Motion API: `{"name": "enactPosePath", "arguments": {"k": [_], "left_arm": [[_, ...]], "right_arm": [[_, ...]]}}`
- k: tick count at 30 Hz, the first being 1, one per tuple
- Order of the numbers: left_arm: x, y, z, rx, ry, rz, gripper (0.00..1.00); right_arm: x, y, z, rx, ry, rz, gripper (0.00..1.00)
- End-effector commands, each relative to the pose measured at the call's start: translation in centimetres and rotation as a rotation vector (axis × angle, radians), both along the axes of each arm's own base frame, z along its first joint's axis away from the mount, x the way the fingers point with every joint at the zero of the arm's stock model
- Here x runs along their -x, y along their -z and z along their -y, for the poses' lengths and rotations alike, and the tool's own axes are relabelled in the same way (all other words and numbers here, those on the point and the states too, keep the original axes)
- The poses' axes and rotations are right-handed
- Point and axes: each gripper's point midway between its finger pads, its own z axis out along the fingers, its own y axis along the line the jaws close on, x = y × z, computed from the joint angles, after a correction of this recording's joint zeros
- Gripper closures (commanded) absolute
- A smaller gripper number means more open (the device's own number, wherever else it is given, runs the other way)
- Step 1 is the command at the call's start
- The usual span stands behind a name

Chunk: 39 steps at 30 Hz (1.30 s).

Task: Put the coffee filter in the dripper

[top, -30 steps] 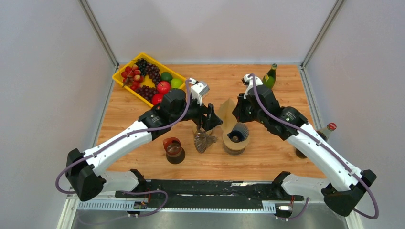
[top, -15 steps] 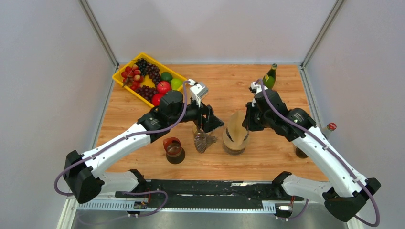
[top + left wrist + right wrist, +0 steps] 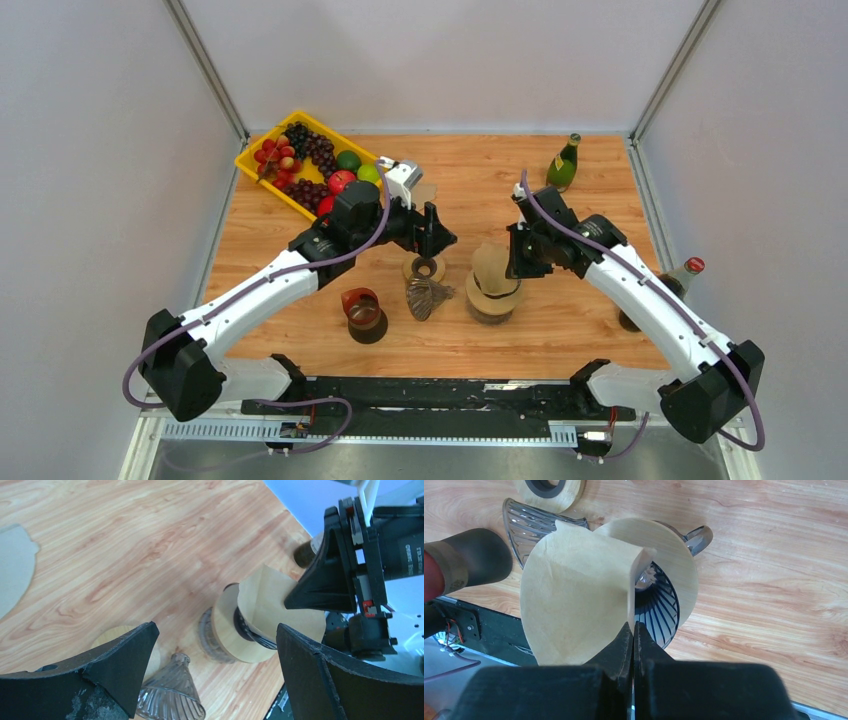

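The right fingers (image 3: 620,645) clamp the coffee filter (image 3: 574,590), tilted over the dripper (image 3: 680,565); left fingers (image 3: 125,655) gape empty at ten o'clock. The yellow tray (image 3: 258,172) holds fruit (image 3: 342,182); open bench (image 3: 480,180) at twelve.

The tan paper coffee filter (image 3: 574,590) leans, partly folded, into the wood-collared ribbed dripper (image 3: 659,612) standing near the table's (image 3: 774,540) front edge.

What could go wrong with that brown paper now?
The coffee filter looks mostly flat, pinched at one edge by the right gripper. If released, it might lie across the dripper rim instead of sitting inside, or slide off toward the glass cone lying beside it.
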Motion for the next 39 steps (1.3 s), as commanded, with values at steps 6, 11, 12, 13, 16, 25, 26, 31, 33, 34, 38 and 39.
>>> {"name": "enactPosePath", "arguments": {"k": [6,11,12,13,16,25,26,31,33,34,38,39], "left_arm": [[-1.4,-0.4,-0.9,0.025,-0.049,0.011,0.0],[-1.4,-0.2,-0.9,0.022,-0.05,0.01,0.0],[-1.3,-0.2,-0.9,0.021,-0.048,0.01,0.0],[-1.3,-0.3,-0.9,0.022,-0.047,0.011,0.0],[-1.3,-0.4,-1.0,0.024,-0.046,0.013,0.0],[-1.3,-0.3,-1.0,0.021,-0.045,0.015,0.0],[-1.3,-0.3,-1.1,0.02,-0.049,0.016,0.0],[-1.6,0.0,-1.3,0.009,-0.065,0.018,0.0],[-1.8,0.2,-1.5,0.003,-0.081,0.017,0.0],[-2.1,0.4,-1.7,-0.002,-0.096,0.014,0.0],[-2.8,0.9,-2.3,-0.016,-0.132,0.001,0.0],[-2.9,1.0,-2.4,-0.017,-0.136,-0.004,0.0]], "right_arm": [[-1.2,-0.4,-0.3,-0.002,-0.005,0.027,0.89],[-1.3,-1.1,-0.1,-0.003,-0.001,0.045,0.77],[-1.3,-1.2,-0.1,-0.003,-0.001,0.048,0.75],[-1.3,-1.4,0.0,-0.002,0.001,0.052,0.72],[-1.4,-2.0,0.3,0.005,0.014,0.069,0.64],[-2.3,-5.0,1.2,0.017,0.044,0.167,0.58],[-2.5,-5.5,1.3,0.018,0.039,0.185,0.58],[-2.7,-7.9,0.3,-0.028,-0.027,0.243,0.61],[-2.2,-8.3,-1.0,-0.086,-0.088,0.236,0.64],[-2.1,-8.4,-1.6,-0.113,-0.113,0.233,0.67],[-1.5,-7.2,-2.9,-0.15,-0.161,0.181,0.76],[-1.5,-6.6,-2.9,-0.14,-0.159,0.166,0.76]]}}
